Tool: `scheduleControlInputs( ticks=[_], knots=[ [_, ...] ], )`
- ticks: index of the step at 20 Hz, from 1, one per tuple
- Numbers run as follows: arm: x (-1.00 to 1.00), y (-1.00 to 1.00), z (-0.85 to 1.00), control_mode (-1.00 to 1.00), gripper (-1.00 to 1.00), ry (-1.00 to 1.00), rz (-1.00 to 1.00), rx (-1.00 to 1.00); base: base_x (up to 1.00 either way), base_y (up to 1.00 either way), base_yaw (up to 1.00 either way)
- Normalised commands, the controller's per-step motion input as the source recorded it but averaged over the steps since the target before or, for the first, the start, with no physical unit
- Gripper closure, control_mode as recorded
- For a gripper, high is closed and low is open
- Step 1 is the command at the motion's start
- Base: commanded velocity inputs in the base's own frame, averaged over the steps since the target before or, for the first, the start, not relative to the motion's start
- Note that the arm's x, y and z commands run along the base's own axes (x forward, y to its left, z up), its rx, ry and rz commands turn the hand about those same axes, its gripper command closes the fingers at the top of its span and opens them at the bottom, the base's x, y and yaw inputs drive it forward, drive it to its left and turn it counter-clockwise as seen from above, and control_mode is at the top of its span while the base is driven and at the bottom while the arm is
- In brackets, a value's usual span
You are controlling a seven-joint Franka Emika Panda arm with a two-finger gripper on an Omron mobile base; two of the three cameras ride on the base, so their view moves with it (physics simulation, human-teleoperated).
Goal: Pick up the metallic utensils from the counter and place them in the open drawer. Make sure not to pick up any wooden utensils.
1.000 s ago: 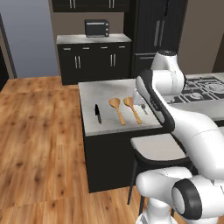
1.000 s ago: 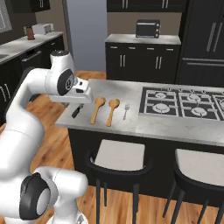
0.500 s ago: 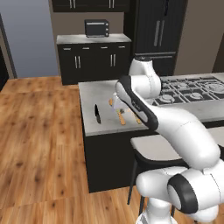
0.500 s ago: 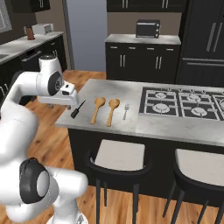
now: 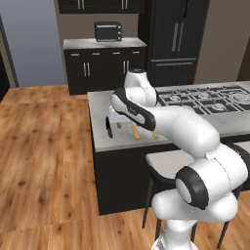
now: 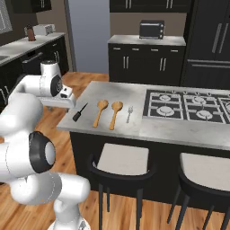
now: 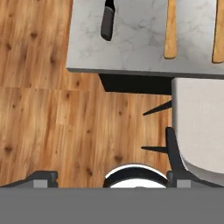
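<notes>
gripper raised near the counter's left end, jaws spread apart, holding nothing | black knife at the counter's left end | two wooden spoons side by side beside it | silver fork next, before the cooktop

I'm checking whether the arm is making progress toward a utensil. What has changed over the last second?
The arm has swung from over the wooden spoons toward the counter's end, so the end effector now hangs in line with the black knife. It has taken hold of nothing. The knife, both spoons and the fork lie where they were.
</notes>
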Motion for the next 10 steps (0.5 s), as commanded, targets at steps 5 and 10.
scheduleControlInputs(
  ticks=[5,10],
  knots=[
    [0.54,0.02,-0.27,-1.0,-1.0,0.04,0.0,0.0,0.0,0.0,0.0],
    [0.55,0.06,-0.4,-1.0,-1.0,0.0,-0.02,0.0,0.0,0.0,0.0]
  ],
)
